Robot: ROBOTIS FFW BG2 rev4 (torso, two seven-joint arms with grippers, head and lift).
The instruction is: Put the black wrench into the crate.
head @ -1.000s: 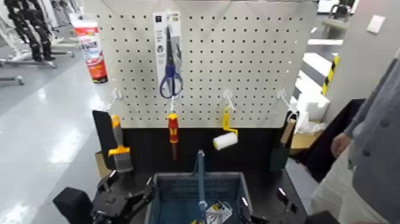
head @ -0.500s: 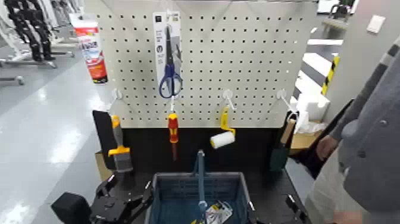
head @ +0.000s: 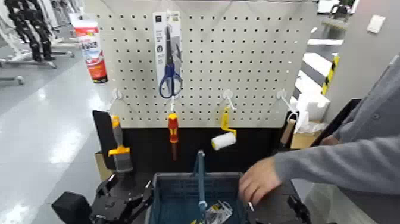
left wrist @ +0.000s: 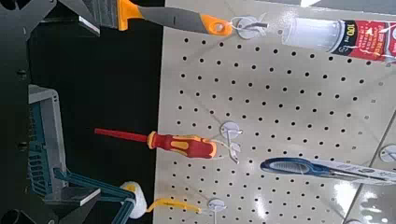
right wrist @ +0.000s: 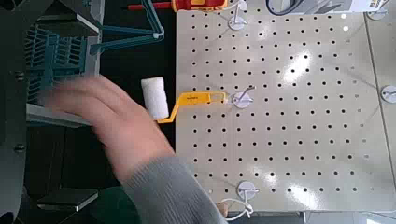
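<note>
The blue-grey mesh crate (head: pixel 178 186) with its thin blue arched handle (head: pixel 200 176) stands at the bottom centre, below the pegboard. It also shows in the left wrist view (left wrist: pixel 42 140) and the right wrist view (right wrist: pixel 56 51). The black wrench is not in view in any frame. My left gripper (head: pixel 128 193) rests open and empty just left of the crate. My right gripper (head: pixel 297 208) is low at the crate's right, mostly out of frame. A person's hand (head: pixel 257 179) reaches in from the right to the crate's right rim, and shows in the right wrist view (right wrist: pixel 103 121).
On the pegboard (head: pixel 256 71) hang blue-handled scissors on a white card (head: pixel 169 65), a red-and-yellow screwdriver (head: pixel 172 131), a yellow-handled paint roller (head: pixel 225 140), an orange-handled brush (head: pixel 119 149) and a red-and-white tube (head: pixel 92 50). A packaged item (head: pixel 217 211) lies in the crate.
The person has leaned in from the right and brought a hand to the crate's right rim. My right gripper has barely moved. The left gripper has barely moved.
</note>
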